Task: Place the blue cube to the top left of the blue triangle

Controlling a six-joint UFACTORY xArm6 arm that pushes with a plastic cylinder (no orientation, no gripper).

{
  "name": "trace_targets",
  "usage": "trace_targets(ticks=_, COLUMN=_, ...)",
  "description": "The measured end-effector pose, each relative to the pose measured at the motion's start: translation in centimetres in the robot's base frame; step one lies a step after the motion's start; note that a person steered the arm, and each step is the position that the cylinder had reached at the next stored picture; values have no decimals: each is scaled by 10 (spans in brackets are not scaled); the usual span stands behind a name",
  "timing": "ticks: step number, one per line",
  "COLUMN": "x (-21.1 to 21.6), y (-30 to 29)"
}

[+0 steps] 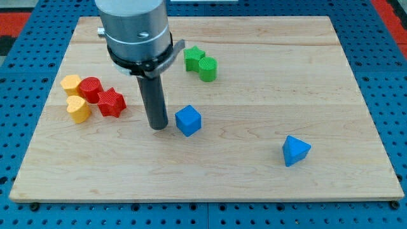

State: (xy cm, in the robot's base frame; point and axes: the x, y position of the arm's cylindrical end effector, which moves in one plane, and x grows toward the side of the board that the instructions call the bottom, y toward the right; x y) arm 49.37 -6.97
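Observation:
The blue cube (pixel 188 120) sits near the middle of the wooden board (pixel 254 184). The blue triangle (pixel 295 151) lies to the view's lower right of it, well apart. My tip (pixel 158 127) rests on the board just left of the blue cube, a small gap between them. The dark rod rises from the tip to the grey arm body (pixel 135 32) at the view's top.
A green star (pixel 193 58) and a green cylinder (pixel 207 68) sit together at the upper middle. At the left are a yellow hexagon block (pixel 70 84), a red cylinder (pixel 91 89), a red star (pixel 110 102) and a yellow heart-shaped block (pixel 79 109).

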Motion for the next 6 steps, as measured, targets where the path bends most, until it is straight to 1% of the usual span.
trace_targets(ticks=1, x=0, y=34)
trace_targets(ticks=2, x=-1, y=54)
trace_targets(ticks=3, x=-8, y=16)
trace_targets(ticks=4, x=-28, y=30)
trace_targets(ticks=5, x=-28, y=36)
trace_targets(ticks=6, x=-16, y=120)
